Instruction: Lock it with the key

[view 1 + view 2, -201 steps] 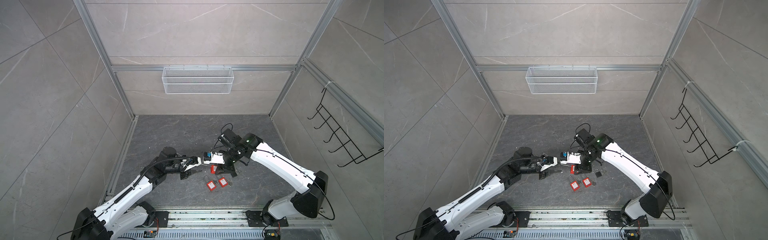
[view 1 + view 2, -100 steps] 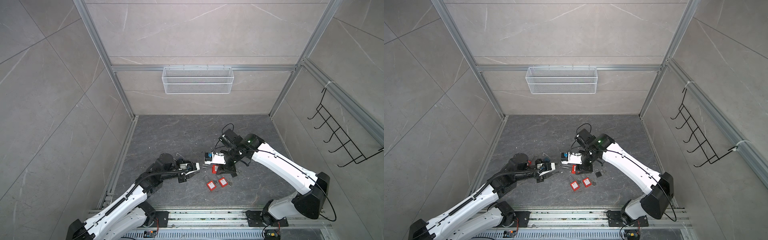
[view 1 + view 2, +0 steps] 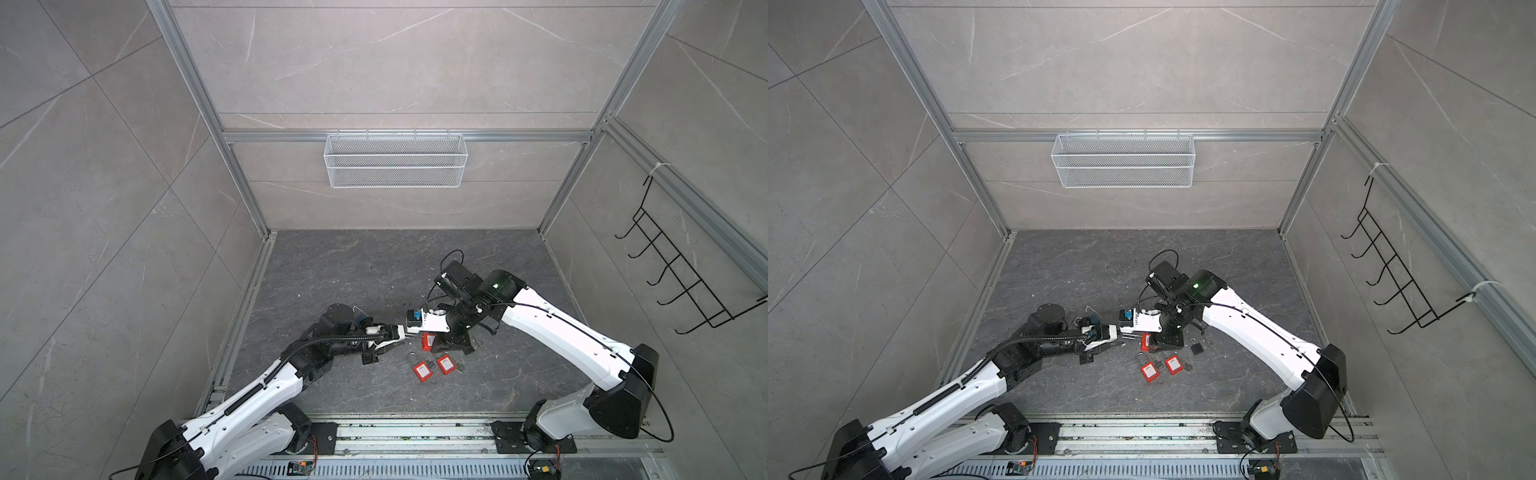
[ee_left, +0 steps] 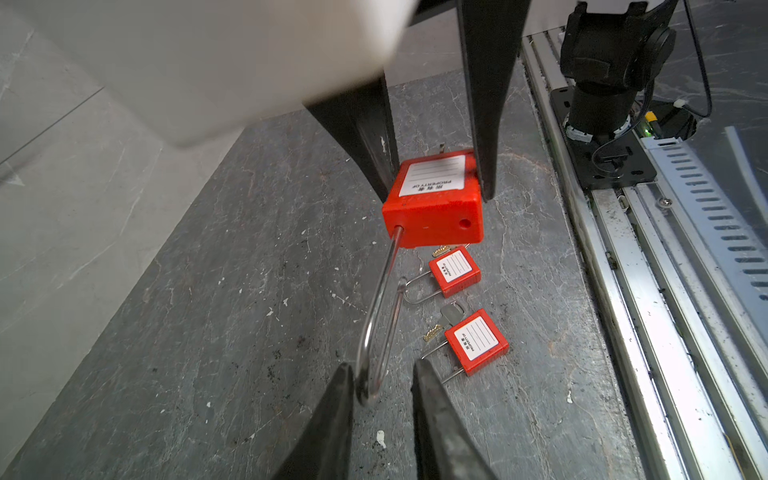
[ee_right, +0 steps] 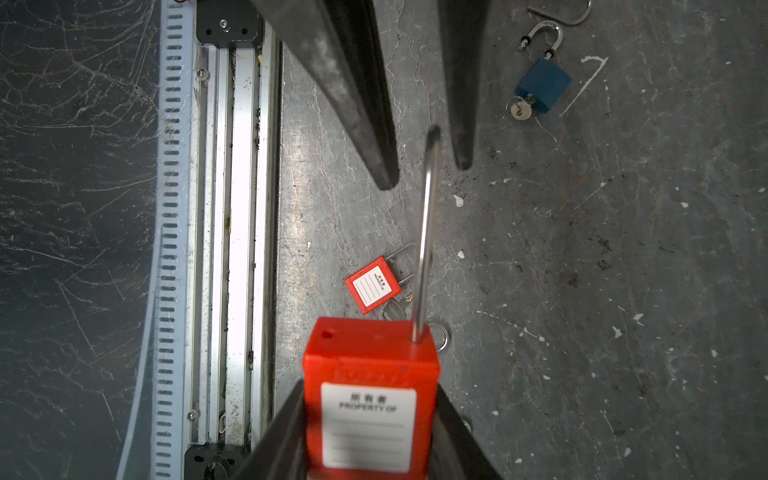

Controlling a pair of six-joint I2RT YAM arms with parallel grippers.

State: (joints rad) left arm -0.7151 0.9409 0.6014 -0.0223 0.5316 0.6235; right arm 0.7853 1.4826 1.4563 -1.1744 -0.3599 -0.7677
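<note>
The right gripper is clamped on the body of a red padlock, one finger on each side. It holds the lock off the floor, low and just right of centre in both top views. The padlock's shackle stands open, with one leg out of the body, and reaches toward the left gripper. That gripper's jaws are partly open around the shackle's bend; one fingertip looks to touch the steel and the other stands clear. The white label on the held body reads "PROPERTY OF" under three Chinese characters, above blank ruled lines. Two floor padlocks, red with the same label, lie just below it in the top views, with a key between them.
</note>
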